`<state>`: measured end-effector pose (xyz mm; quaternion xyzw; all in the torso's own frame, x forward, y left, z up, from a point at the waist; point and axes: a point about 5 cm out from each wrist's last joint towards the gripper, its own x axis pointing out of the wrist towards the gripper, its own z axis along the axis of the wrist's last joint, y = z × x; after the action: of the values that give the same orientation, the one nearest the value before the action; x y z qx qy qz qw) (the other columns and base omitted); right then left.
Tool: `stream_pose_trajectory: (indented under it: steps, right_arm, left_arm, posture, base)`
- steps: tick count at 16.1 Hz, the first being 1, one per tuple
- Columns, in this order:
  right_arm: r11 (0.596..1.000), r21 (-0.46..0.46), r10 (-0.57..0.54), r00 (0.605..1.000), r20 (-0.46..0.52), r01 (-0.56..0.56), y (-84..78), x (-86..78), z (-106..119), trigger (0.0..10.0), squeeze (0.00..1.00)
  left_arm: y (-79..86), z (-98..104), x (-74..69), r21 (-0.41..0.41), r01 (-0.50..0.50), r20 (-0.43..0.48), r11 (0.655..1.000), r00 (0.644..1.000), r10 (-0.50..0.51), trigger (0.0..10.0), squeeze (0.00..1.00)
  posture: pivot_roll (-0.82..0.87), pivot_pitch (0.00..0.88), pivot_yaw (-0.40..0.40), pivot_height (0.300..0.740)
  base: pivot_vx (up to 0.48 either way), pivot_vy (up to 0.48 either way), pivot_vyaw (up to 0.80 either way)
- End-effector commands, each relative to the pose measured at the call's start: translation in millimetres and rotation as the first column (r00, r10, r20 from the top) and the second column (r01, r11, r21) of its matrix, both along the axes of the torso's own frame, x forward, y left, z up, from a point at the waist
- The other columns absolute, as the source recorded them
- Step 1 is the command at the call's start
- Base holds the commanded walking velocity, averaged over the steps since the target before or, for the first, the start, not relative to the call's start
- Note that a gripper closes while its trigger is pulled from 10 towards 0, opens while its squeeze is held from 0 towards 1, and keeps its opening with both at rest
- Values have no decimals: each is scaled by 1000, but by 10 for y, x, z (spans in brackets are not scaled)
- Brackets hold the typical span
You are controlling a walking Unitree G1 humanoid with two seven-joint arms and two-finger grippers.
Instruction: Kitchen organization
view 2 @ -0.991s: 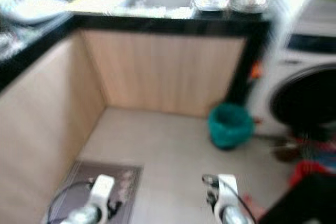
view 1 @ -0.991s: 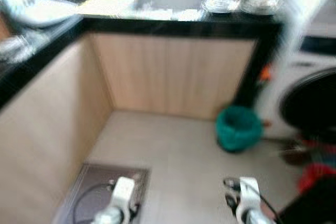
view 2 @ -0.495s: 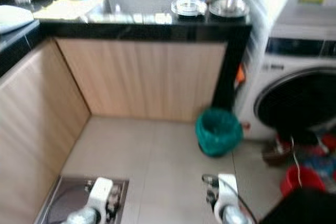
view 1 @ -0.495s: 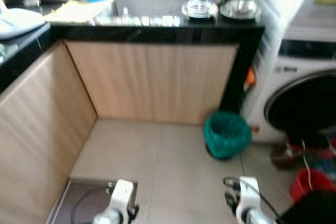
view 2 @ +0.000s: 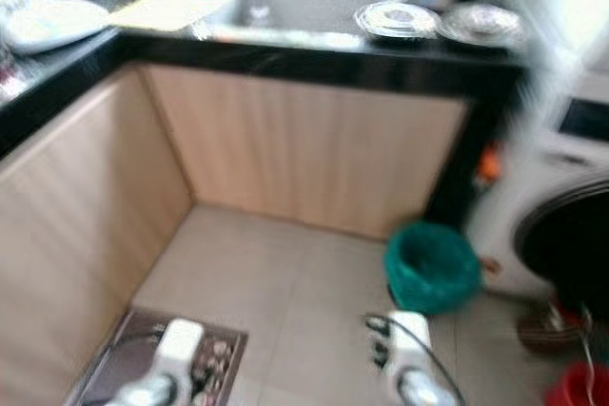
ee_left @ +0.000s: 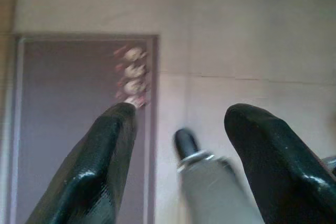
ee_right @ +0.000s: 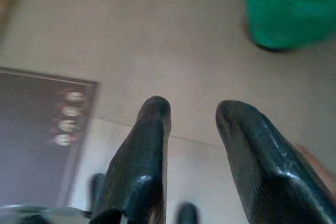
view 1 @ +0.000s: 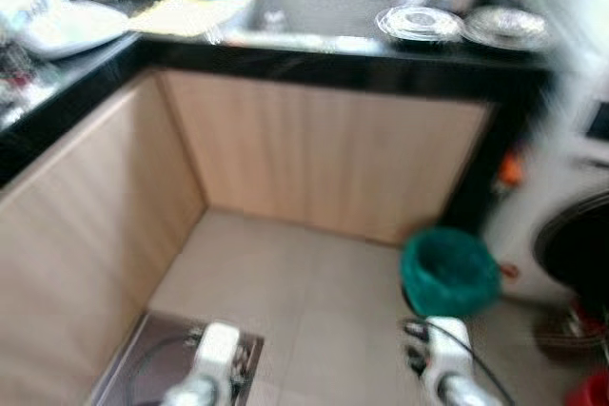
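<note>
The robot is walking toward the black counter (view 1: 362,54), where the round plates (view 1: 419,22) are sitting beside the sink (view 1: 314,9), both grippers hanging spread and empty; next, I think, it needs to get closer.

Two round metal dishes (view 1: 417,22), seemingly stacked plates, sit on black counter (view 1: 381,54) beside sink (view 1: 314,9); blurred.

Both silver arms hang low at the bottom of the head views, wrists pointing down toward the floor. Left hand (ee_left: 178,129): two long black fingers (ee_left: 100,161) spread apart, nothing between them. Right hand (ee_right: 191,114): black fingers (ee_right: 142,150) parted with a narrower gap, also empty. Head views blurred.
</note>
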<state>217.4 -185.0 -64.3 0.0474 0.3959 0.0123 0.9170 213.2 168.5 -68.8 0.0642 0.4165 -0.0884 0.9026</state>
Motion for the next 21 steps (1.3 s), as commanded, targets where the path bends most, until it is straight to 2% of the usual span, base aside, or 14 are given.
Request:
stream_pose_trajectory:
  steps: [1,13,21]
  right_arm:
    - [1000,-8,-13,999,-39,12,-38,-125,-69,10000,0]
    - [1000,-14,-3,999,-54,2,-19,-170,-96,10000,0]
    - [1000,-13,-21,999,-49,20,-17,-136,-81,10000,0]
  left_arm:
    - [-36,-7,-3,-4,7,-9,1000,1000,-7,10000,0]
    - [-41,-9,-8,-2,29,-10,1000,1000,-29,10000,0]
    - [-18,14,32,3,15,-1,1000,1000,-15,10000,0]
  posture:
    - [-95,0,12,740]
    - [-106,0,20,740]
    - [-102,0,20,740]
  base:
    - [274,0,0]
    - [274,0,0]
    - [273,0,0]
